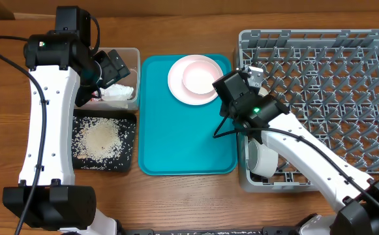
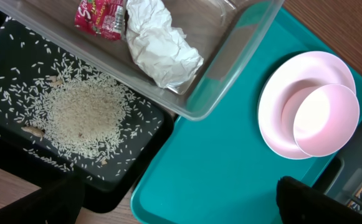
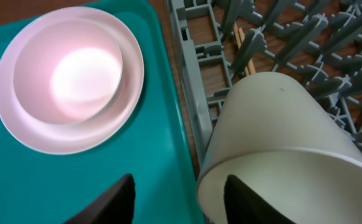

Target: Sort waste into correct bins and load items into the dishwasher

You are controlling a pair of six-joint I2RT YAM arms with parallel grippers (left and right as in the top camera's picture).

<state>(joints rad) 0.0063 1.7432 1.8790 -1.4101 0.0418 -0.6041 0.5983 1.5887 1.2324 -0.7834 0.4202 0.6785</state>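
A white cup point(image 3: 280, 130) point(image 1: 262, 162) lies tipped at the near-left corner of the grey dishwasher rack point(image 1: 319, 78). My right gripper point(image 3: 184, 199) straddles its rim: one finger is inside the mouth, the other hangs apart over the teal tray, and it is half open, closing. Two chopsticks point(image 3: 242, 53) rest among the pegs. On the tray a pale plate point(image 1: 176, 88) carries a pale bowl point(image 1: 199, 78). My left gripper point(image 2: 181, 205) is wide open and empty above the bins. The clear tub point(image 2: 230, 74) holds the tissue point(image 2: 159, 46) and red wrapper point(image 2: 100, 15). The black tray point(image 2: 137, 162) holds rice point(image 2: 84, 115).
The teal tray point(image 1: 182, 143) lies between the bins and the rack. The right arm point(image 1: 293, 143) crosses the rack's near-left part and hides its own fingers from overhead. Wooden table point(image 1: 189, 196) shows along the front.
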